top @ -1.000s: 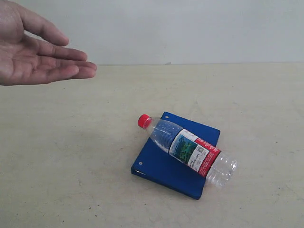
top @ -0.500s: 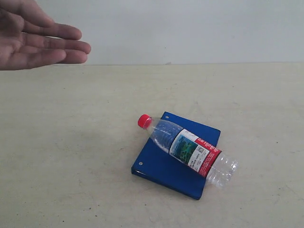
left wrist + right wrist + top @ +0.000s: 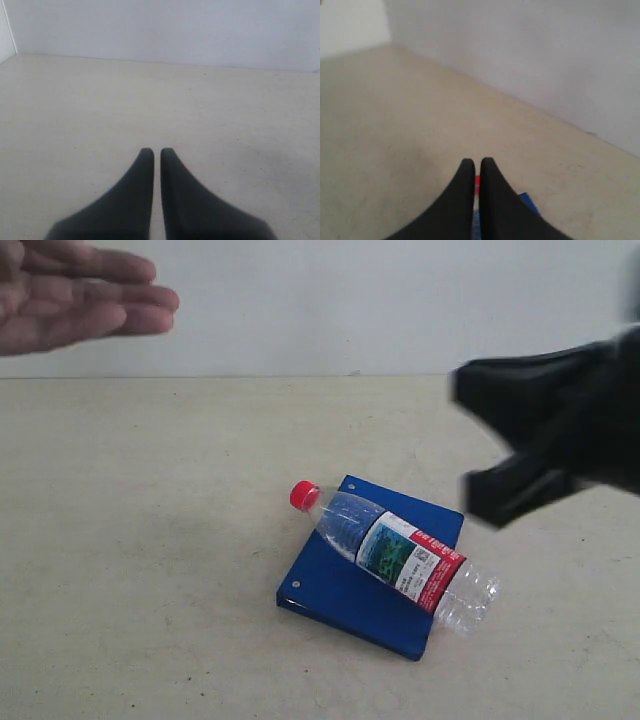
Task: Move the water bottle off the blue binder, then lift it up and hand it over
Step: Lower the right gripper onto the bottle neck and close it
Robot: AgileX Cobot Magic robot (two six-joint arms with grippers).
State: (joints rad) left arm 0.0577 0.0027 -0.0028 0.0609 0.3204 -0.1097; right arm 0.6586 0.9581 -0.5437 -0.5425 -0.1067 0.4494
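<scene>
pincer on right (image 3: 476, 163) nearly closed, empty

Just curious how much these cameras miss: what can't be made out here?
Exterior view: right gripper blurred, cut off by the right edge; open or shut unclear.
Exterior view: person's hand cut off by the left edge.
Right wrist view: water bottle and blue binder mostly hidden behind the gripper's fingers.
Exterior view: label print too small.

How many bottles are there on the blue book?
1. The bottle lies on its side across the binder, its base poking past one edge. No other bottle shows.
</scene>
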